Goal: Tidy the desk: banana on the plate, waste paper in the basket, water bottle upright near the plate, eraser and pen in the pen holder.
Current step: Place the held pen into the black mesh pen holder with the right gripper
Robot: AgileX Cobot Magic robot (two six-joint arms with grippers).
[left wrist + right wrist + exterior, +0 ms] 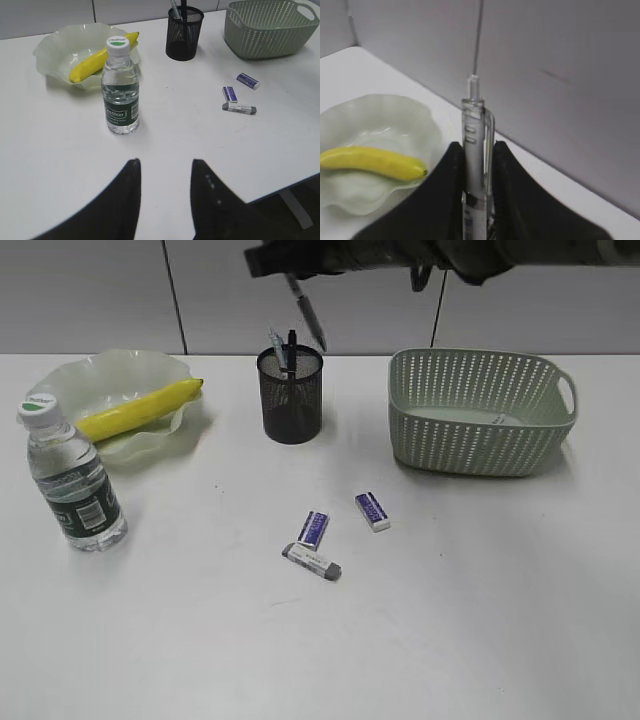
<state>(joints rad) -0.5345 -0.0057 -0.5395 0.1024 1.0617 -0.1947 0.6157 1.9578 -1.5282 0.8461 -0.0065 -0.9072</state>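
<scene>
- The right arm reaches in along the top edge of the exterior view, above the black metal-mesh cylindrical pen holder (290, 395); the right gripper (474, 170) has its dark fingers (447, 195) clamped on both sides of a clear-barrelled pen with a metal clip (474, 165).
- In the exterior view the held pen (306, 310) hangs tilted, its long axis near vertical, lower end toward the holder's right rim, apparently clear of it.
- The left gripper (165, 200) hovers high over the white flat worktop (60, 150); its fingers stand partly apart with nothing between them.
- The pen holder stands upright and already contains pens.
- The smooth yellow banana (140, 410) lies in the pale-green translucent plate with a ruffled rim (120, 370), tip pointing right.
- The small clear water bottle with a white cap and dark green label (72, 478) stands upright just in front of the plate.
- Three small erasers (340, 530) lie on the worktop, between the holder and the front edge.
- The pale-green perforated plastic basket (480, 410) sits at right.
</scene>
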